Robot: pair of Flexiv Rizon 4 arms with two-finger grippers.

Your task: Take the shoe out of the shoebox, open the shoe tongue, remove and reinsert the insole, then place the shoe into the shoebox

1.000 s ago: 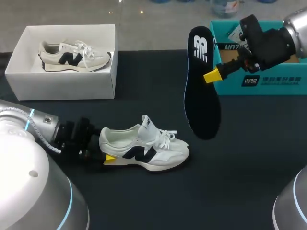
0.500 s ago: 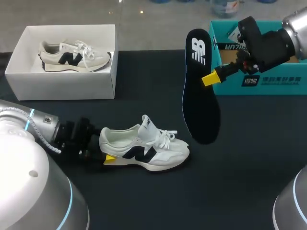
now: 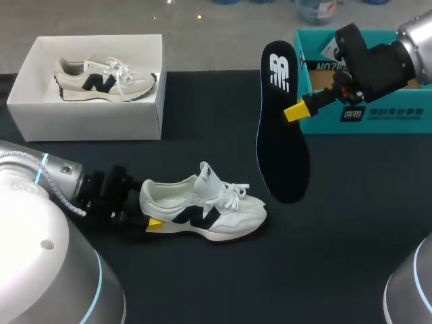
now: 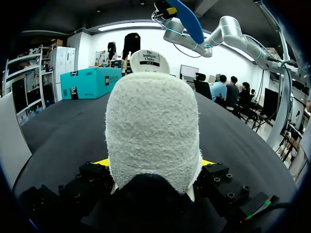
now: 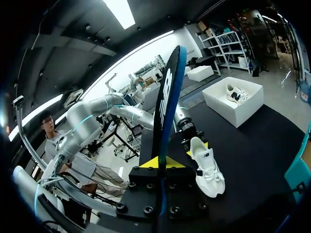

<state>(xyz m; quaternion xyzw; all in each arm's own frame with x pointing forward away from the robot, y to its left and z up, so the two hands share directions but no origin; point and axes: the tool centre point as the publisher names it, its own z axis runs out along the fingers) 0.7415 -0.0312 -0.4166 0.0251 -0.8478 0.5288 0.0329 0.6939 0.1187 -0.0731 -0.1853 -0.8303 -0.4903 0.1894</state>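
Insole aloft in the right gripper, shoe held at the heel on the table

The black table [image 3: 351, 229] carries a white shoebox [image 3: 88, 123] at the far left, with 1 shoe inside. A teal box [image 3: 378, 116] sits at the far right. Above the table's middle, the dark insole [image 3: 283, 152] hangs nearly upright, pinched from 2 sides by the right gripper [image 5: 164, 164]. Below it, the white shoe [image 3: 202, 212] stands on its sole with its tongue raised. The left gripper [image 4: 154, 164] clamps its heel, 1 yellow tip on each side.
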